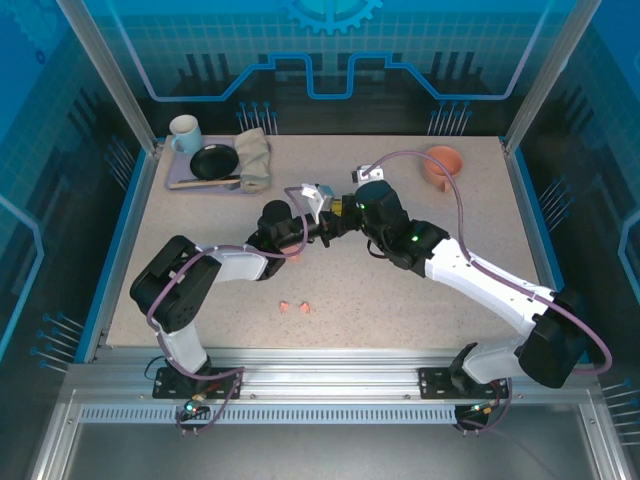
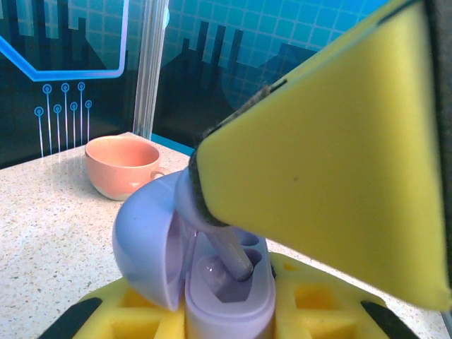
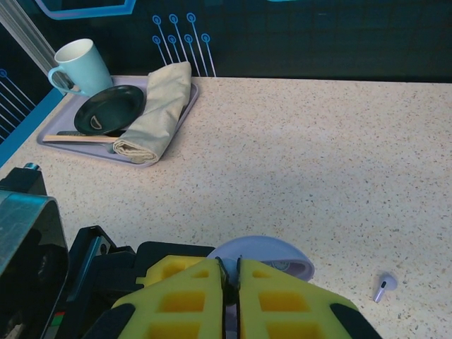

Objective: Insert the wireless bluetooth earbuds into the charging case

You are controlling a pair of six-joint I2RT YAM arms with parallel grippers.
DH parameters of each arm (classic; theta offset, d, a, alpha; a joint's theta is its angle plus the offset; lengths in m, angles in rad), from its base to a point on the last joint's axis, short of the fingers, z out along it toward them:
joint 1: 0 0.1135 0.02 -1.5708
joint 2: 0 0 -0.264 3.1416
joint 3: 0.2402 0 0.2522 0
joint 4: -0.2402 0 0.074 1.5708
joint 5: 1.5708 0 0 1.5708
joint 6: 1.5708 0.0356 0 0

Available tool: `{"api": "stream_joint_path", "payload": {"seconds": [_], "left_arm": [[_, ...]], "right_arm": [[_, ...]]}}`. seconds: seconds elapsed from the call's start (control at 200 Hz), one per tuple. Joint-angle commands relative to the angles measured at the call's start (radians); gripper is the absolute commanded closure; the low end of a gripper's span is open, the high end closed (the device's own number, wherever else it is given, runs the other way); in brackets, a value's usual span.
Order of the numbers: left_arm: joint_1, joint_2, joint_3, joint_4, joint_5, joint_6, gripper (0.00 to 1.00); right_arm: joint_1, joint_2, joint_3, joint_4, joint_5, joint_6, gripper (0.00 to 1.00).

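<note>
The lilac charging case point(image 2: 229, 300) stands upright with its lid point(image 2: 145, 240) swung open to the left, and my left gripper point(image 2: 229, 321) is shut on its base. My right gripper point(image 3: 232, 282) is shut on a lilac earbud point(image 2: 236, 258) whose stem tip sits in the case's near slot. One of its yellow fingers point(image 2: 325, 162) looms over the case. From above, the left gripper point(image 1: 298, 240) point(image 1: 322, 224) and right gripper meet at mid-table. Another lilac earbud point(image 3: 383, 285) lies loose on the table. Two salmon-pink earbuds point(image 1: 293, 306) lie nearer the front edge.
A peach cup point(image 1: 443, 163) stands at the back right. At the back left a lavender tray point(image 1: 185, 184) holds a pale mug point(image 1: 185, 132), a black dish point(image 1: 214, 161) and a folded cloth point(image 1: 254, 155). Blue walls enclose the table.
</note>
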Motion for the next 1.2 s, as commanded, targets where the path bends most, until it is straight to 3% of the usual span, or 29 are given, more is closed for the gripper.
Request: {"api": "stream_joint_path", "payload": {"seconds": [0.0,0.63,0.98,1.191], "left_arm": [[-0.008,-0.021,0.027,0.03,0.026,-0.002,1.0],[-0.008,-0.023,0.048,0.011,-0.029,0.032,1.0],[-0.008,-0.022,0.027,0.02,0.003,0.031,1.0],[-0.008,-0.02,-0.008,0.039,0.024,0.021,1.0]], "right_arm": [[0.007,0.008,-0.016,0.026,0.006,0.015,0.9],[0.037,-0.039,-0.093,-0.025,-0.043,0.013,0.89],[0.027,-0.023,-0.031,-0.087,0.0,0.042,0.72],[-0.009,-0.02,0.03,-0.116,-0.056,0.076,0.58]]}}
